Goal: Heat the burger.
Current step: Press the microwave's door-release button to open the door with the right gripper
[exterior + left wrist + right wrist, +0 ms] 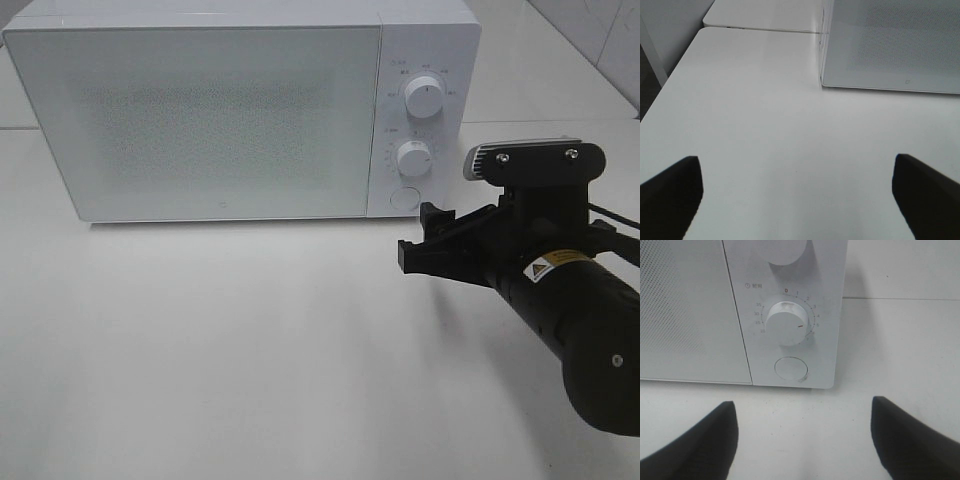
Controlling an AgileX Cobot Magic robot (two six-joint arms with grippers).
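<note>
Right wrist view shows the right jaws wide, empty, facing the closed microwave [830, 290]; left jaws equally wide.

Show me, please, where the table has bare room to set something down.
The widest bare patch of table lies in front of the microwave door, left of the right hand. Another runs beside the microwave's left corner, ahead of the open left hand. It is crowded only by the control panel, where the right hand hovers.
</note>
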